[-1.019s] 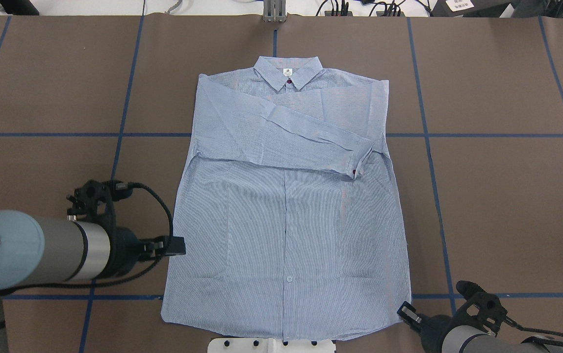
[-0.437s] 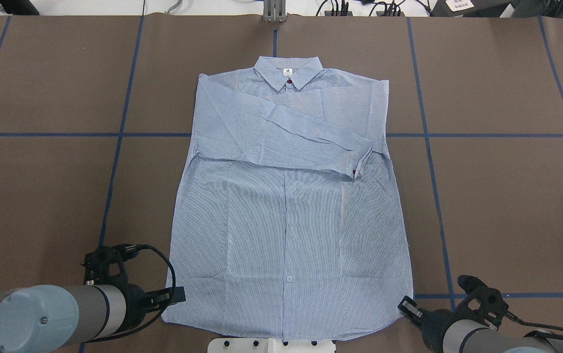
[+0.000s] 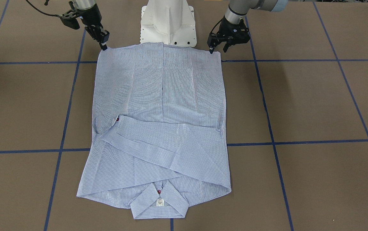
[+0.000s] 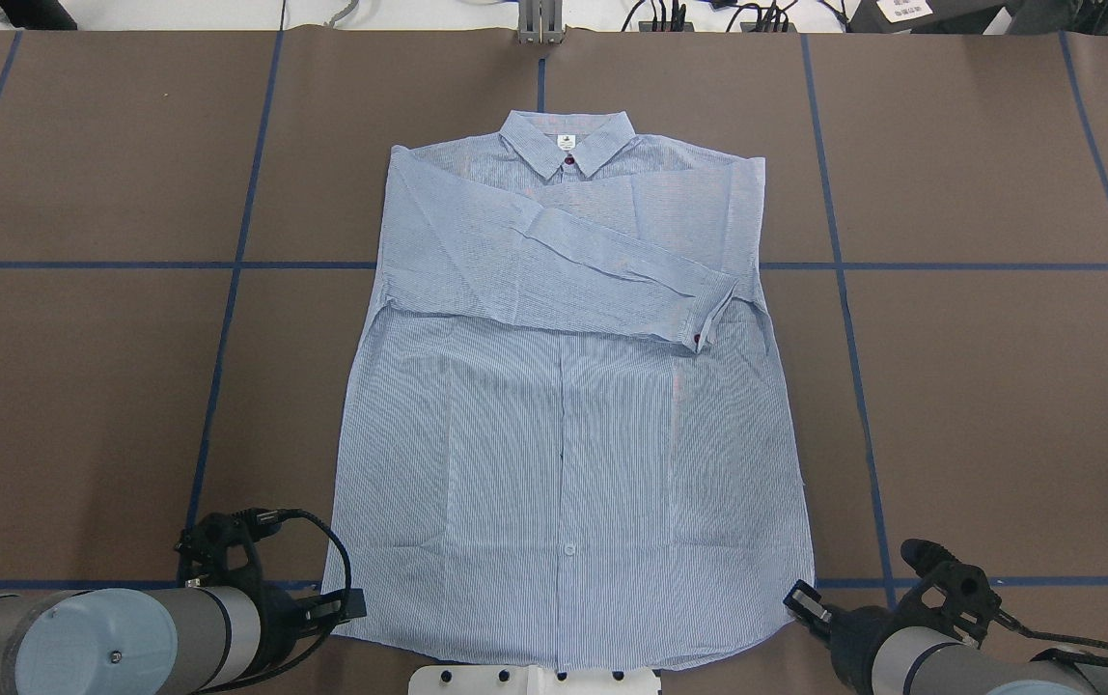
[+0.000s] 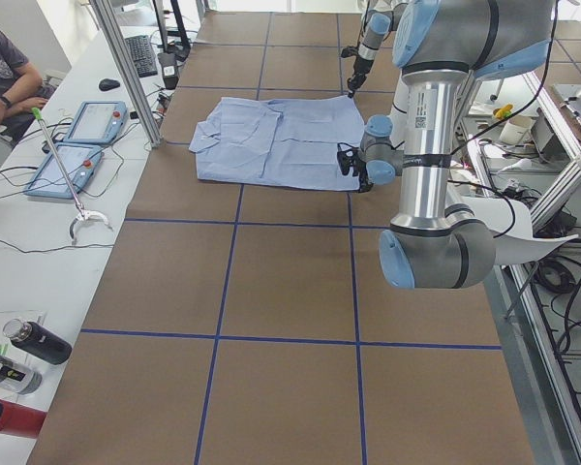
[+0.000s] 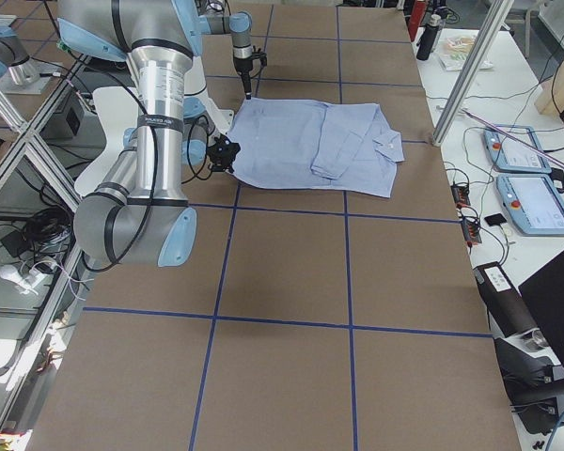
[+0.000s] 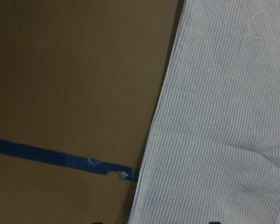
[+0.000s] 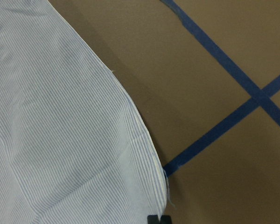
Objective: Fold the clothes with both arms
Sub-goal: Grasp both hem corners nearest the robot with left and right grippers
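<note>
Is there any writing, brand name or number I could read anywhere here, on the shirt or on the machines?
No text here can be read.
Neck tag of the shirt: a dark mark and tiny print, too small to read.
Sticker on the left arm: print too small to read.
White label on dark gear beyond the table's far edge: blurred, unreadable.
</note>
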You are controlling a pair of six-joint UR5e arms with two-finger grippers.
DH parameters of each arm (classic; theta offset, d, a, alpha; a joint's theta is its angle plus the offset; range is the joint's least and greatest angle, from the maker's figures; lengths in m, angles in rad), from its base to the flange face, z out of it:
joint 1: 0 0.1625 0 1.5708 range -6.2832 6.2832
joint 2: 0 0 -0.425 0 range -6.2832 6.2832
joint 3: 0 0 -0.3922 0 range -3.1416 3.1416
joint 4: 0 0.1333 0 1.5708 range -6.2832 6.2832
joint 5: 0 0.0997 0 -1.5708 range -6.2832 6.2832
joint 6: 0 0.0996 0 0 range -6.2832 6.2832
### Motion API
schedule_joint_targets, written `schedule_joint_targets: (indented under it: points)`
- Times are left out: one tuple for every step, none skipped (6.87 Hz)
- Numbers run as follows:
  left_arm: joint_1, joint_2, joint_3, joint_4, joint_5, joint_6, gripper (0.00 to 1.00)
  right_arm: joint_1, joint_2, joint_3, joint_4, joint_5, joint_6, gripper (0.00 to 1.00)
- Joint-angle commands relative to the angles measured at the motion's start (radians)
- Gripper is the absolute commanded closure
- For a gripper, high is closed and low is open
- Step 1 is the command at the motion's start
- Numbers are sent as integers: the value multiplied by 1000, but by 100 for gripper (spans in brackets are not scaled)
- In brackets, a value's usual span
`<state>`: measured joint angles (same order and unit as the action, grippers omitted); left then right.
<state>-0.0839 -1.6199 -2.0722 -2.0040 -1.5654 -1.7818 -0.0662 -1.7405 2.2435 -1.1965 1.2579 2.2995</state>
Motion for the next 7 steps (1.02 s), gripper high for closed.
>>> schedule_joint_targets:
  points:
    - [3, 5, 3, -1, 2, -4, 37, 0, -1, 1, 0, 0, 0, 100]
    - [4, 0, 9, 1, 2, -4, 37, -1, 1, 1, 0, 0, 0, 100]
    - [4, 0, 12, -1, 2, -4, 39, -1, -1, 1, 0, 0, 0, 100]
    - [4, -2, 14, -1, 1, -4, 45, 0, -1, 1, 0, 0, -2, 100]
    - [4, -3, 17, -1, 2, -4, 47, -1, -1, 1, 0, 0, -2, 100]
    - [4, -3, 17, -1, 1, -4, 48, -1, -1, -1, 0, 0, -2, 100]
    - [4, -3, 17, -1, 1, -4, 53, -1, -1, -1, 0, 0, -2, 100]
